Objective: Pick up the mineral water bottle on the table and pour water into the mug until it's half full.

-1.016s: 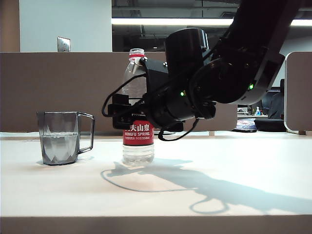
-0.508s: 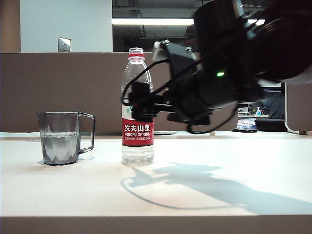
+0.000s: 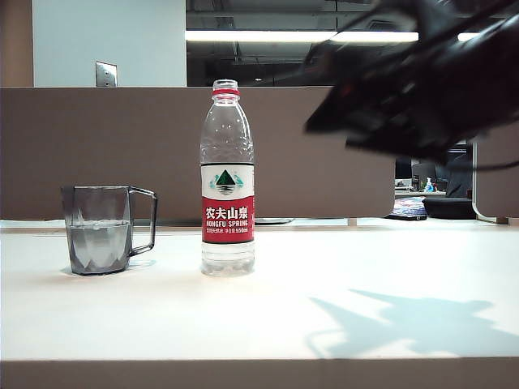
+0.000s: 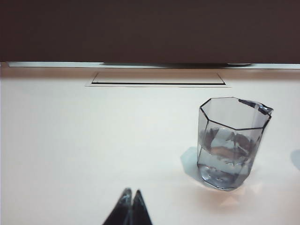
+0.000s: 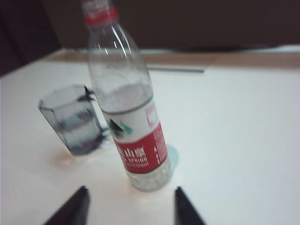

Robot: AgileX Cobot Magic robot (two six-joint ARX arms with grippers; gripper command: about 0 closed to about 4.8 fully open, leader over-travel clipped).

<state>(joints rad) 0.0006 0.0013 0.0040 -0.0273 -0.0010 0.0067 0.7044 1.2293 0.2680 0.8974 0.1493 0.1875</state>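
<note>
The bottle [image 3: 227, 178] stands upright on the counter [image 3: 340, 275], the mug [image 3: 101, 229] at its nine o'clock, light, thin-walled and best gripped at the label, while the right fingers [image 5: 129, 206] hover apart and empty and the left fingers [image 4: 131, 208] rest pressed together.

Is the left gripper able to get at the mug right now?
Probably yes: the left gripper, jaws shut, sits back from the mug with only bare table between them; it would need to open first.
</note>
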